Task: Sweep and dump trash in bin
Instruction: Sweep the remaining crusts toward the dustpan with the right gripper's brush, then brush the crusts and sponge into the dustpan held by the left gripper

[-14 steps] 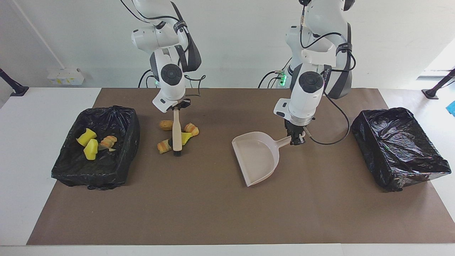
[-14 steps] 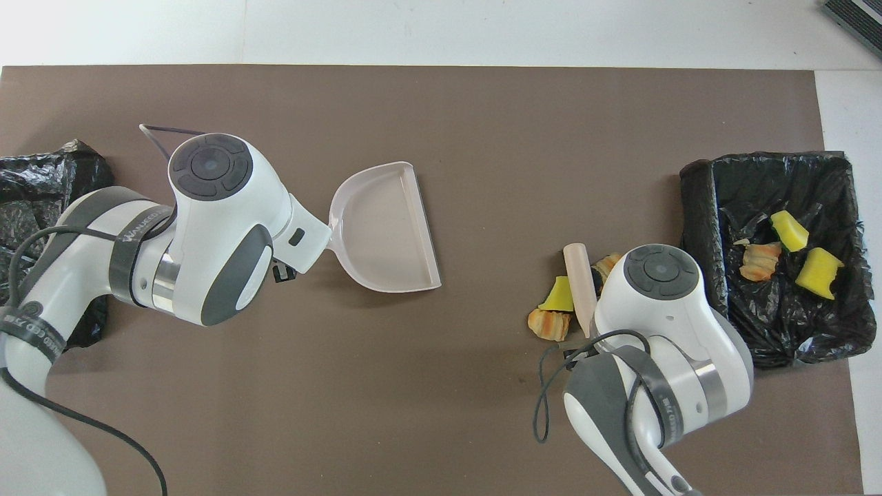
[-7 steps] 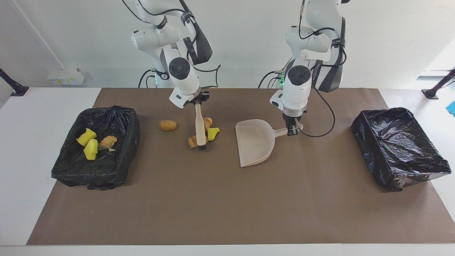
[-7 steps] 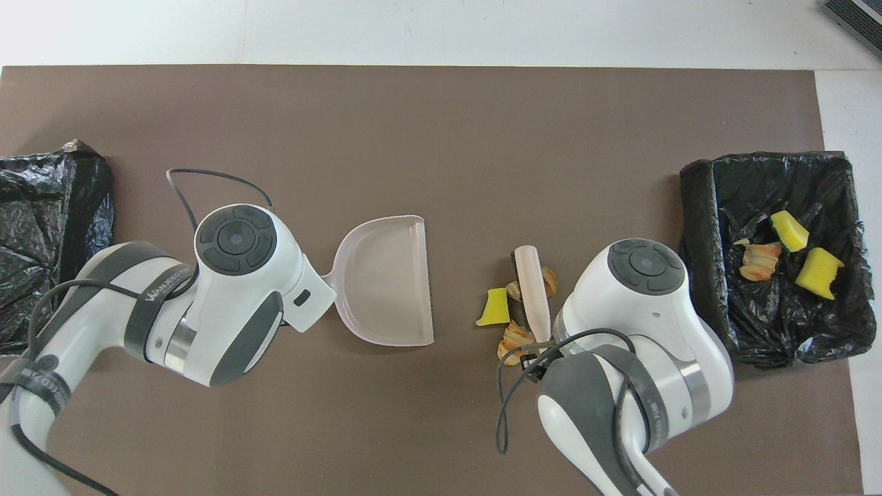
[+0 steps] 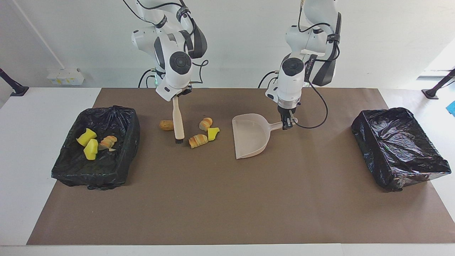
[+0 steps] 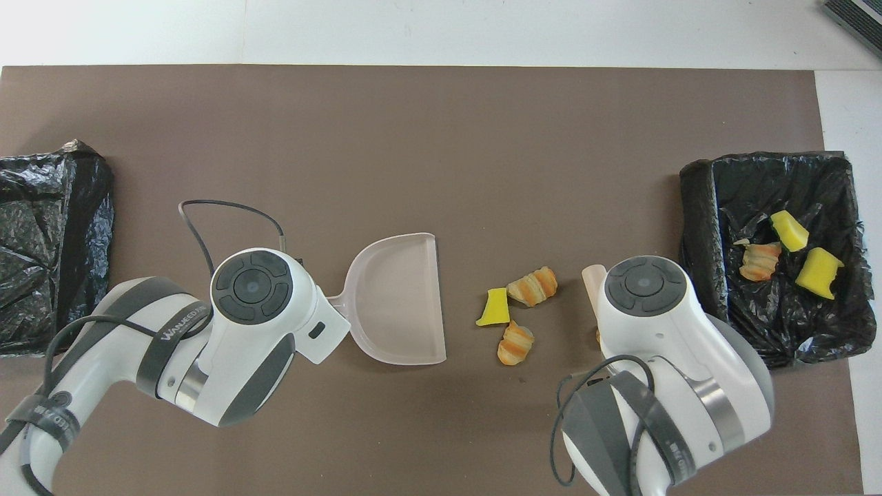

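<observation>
Now brush [image 5: 177, 122] apart from scraps [image 5: 203, 133]

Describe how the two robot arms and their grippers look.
Both arms are glossy white with dark grey joint bands and a round dark grey cap near each wrist. The left gripper and right gripper are small and black. Loose black cables loop beside each wrist.

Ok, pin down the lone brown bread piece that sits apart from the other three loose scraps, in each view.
Facing view: the lone bread piece lies on the brown mat, between the brush and the bin holding trash.
Overhead view: almost wholly hidden under the right arm; only a sliver might show at its edge.
Shared landmark: the yellow sponge chunk beside the dustpan.
</observation>
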